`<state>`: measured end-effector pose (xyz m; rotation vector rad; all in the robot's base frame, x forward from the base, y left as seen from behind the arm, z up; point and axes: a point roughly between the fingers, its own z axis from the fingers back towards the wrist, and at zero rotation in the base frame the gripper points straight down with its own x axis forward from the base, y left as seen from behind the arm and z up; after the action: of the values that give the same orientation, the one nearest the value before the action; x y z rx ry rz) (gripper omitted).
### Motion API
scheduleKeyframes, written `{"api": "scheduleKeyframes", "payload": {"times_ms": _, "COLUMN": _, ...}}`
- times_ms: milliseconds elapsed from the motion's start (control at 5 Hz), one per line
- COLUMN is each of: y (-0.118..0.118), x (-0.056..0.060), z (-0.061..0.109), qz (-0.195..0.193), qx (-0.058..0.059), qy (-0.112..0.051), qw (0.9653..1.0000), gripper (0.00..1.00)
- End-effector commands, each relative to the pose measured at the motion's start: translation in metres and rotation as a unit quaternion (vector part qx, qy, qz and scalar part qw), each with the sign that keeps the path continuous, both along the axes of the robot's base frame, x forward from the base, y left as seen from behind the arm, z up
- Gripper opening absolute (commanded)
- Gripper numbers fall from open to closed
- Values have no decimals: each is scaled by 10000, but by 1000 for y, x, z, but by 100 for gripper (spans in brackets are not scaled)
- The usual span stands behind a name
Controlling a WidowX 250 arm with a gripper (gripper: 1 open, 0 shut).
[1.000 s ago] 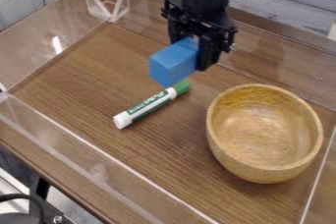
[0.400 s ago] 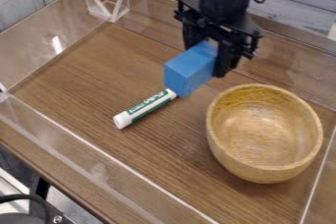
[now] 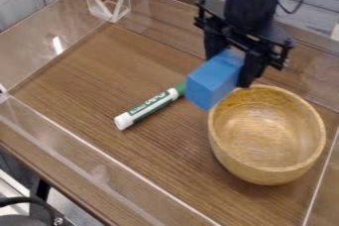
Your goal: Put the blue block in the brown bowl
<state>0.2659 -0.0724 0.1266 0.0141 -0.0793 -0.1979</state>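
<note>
Item, as we read it: gripper point(image 3: 244, 59), upper right of frame, pinching the blue block point(image 3: 213, 81) aloft beside the upper-left rim of the brown bowl point(image 3: 268, 134), presumably raised to clear that rim.

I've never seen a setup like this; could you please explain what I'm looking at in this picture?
This is one camera view, looking down from the front onto a wooden table with clear plastic walls. The black machine coming in at the top is a robot arm; its gripper, a two-fingered clamp pointing down, holds a blue block in the air, right beside the upper-left rim of a brown bowl. The bowl is empty. A white marker with a green cap lies on the table to the left. The block is meant to go into the bowl.
</note>
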Motion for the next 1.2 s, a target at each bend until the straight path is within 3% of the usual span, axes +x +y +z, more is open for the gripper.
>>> {"api": "scheduleKeyframes", "payload": {"times_ms": 0, "y": -12, "x": 2, "z": 19, "qz": 27, "qx": -63, "qy": -405, "qw": 9992, "gripper": 0}}
{"api": "scheduleKeyframes", "payload": {"times_ms": 1000, "y": -33, "x": -13, "z": 8, "qz": 208, "qx": -131, "qy": -559, "qw": 9981, "gripper": 0}}
